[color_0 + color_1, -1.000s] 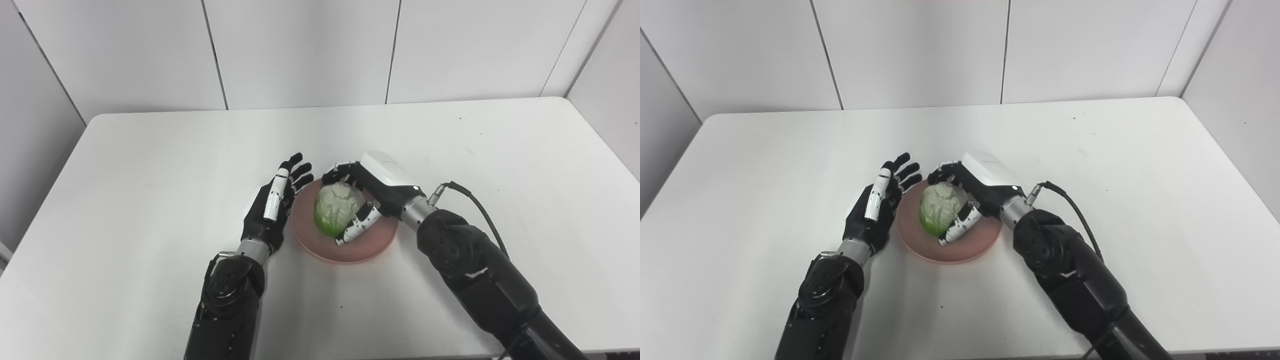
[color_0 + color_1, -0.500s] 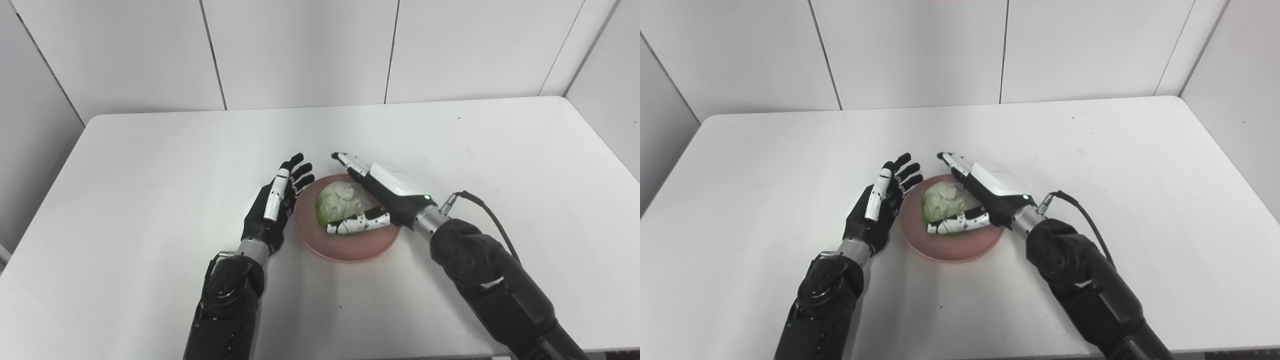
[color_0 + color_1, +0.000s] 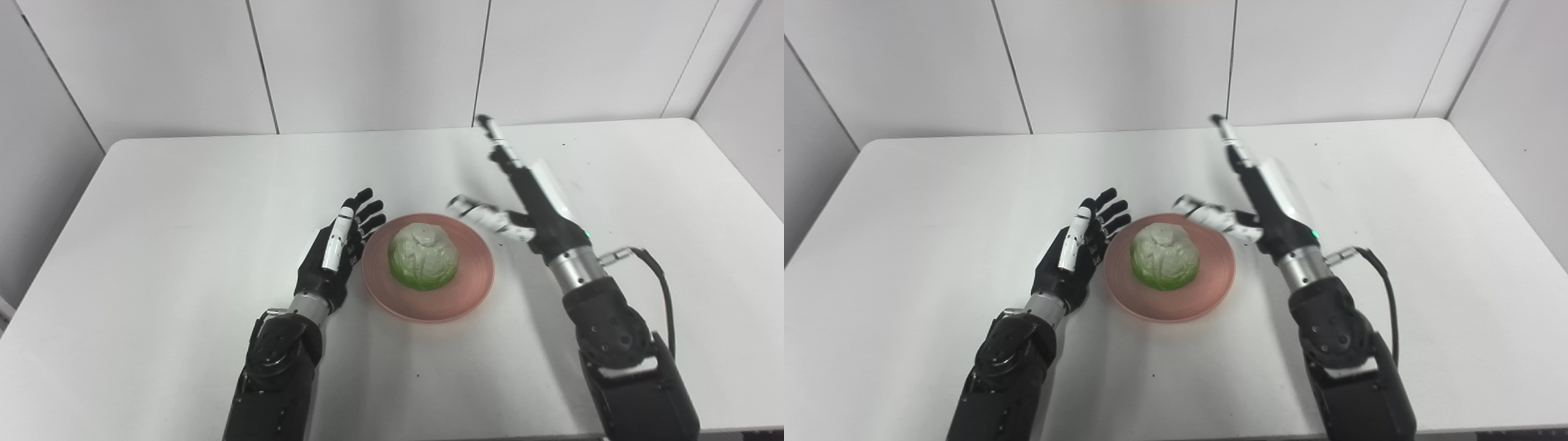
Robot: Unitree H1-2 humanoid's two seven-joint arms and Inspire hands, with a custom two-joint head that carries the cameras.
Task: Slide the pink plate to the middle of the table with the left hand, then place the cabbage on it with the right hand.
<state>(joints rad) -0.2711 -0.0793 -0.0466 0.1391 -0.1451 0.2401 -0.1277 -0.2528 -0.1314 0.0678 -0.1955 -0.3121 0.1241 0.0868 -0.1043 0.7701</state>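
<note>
The pink plate [image 3: 471, 285] lies in the middle of the white table. A pale green cabbage [image 3: 423, 256] rests on it, free of both hands. My left hand [image 3: 335, 251] stands open on its edge just left of the plate's rim, fingers stretched toward the back, holding nothing. My right hand [image 3: 530, 196] is raised to the right of the plate, open, fingers pointing up and back, thumb spread toward the plate. It is apart from the cabbage.
The white table [image 3: 184, 202] runs to the grey wall panels at the back. A black cable [image 3: 658, 288] loops from my right wrist over the table's right part.
My right hand let go of the cabbage, opened wide, then lifted up and right off the plate. The cabbage settled on the plate. My left hand stayed still.
</note>
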